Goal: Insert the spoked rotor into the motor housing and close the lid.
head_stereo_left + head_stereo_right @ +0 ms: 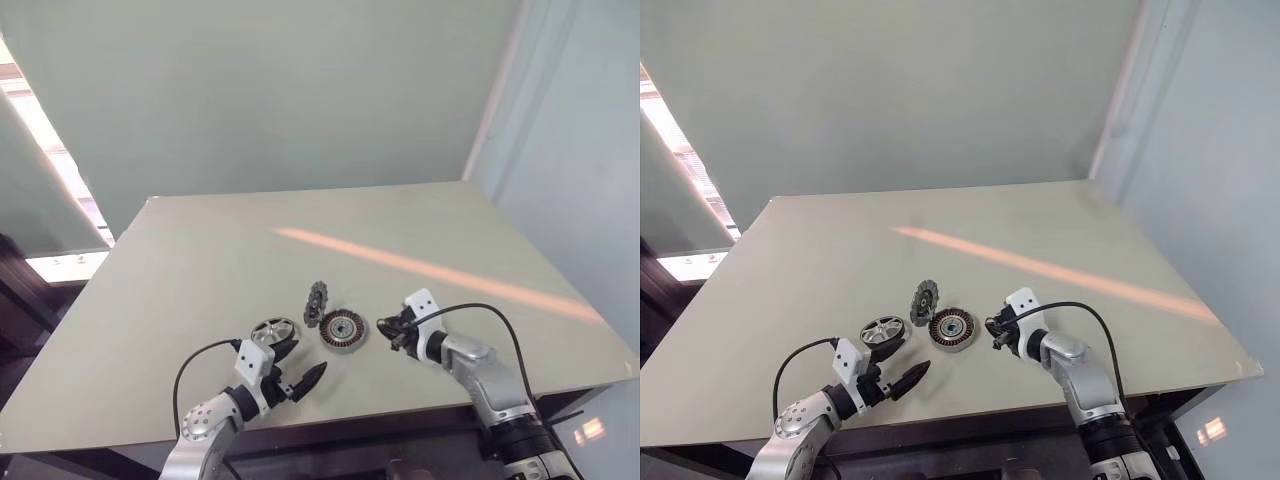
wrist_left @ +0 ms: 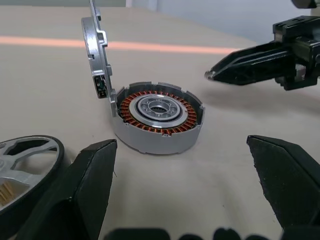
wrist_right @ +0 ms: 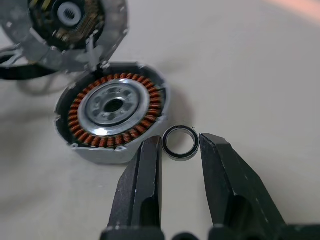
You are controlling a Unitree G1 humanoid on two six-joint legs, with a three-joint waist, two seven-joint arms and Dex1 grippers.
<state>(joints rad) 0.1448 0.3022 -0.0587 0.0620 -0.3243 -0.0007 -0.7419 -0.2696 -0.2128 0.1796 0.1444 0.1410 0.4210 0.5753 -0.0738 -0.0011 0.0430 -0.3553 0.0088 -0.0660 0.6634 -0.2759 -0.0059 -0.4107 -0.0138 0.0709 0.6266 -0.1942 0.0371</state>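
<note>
The bench (image 1: 200, 270) is a broad pale slab, and the parts sit close together near its front edge.

The left end effector (image 1: 296, 369) hangs at the near left with its two black fingers (image 2: 87, 185) spread wide, released and holding nothing; the housing lies beyond the gap between them.

The right end effector (image 3: 180, 165) sits just right of the housing, pointing left toward it. Its fingers are drawn in to a narrow gap, and a small dark ring (image 3: 180, 142) shows at their tips — whether they pinch it or it lies on the bench, I cannot tell.

The housing (image 1: 343, 330) lies flat on the bench between the two end effectors, its copper windings circling a silvery centre, the top open.

The lid (image 1: 316, 303) stands on edge, upright, touching the housing's far-left rim — it looks joined there like a hinge.

The rotor (image 1: 272, 331) lies flat on the bench just left of the housing, apart from it and close beside the left end effector.
</note>
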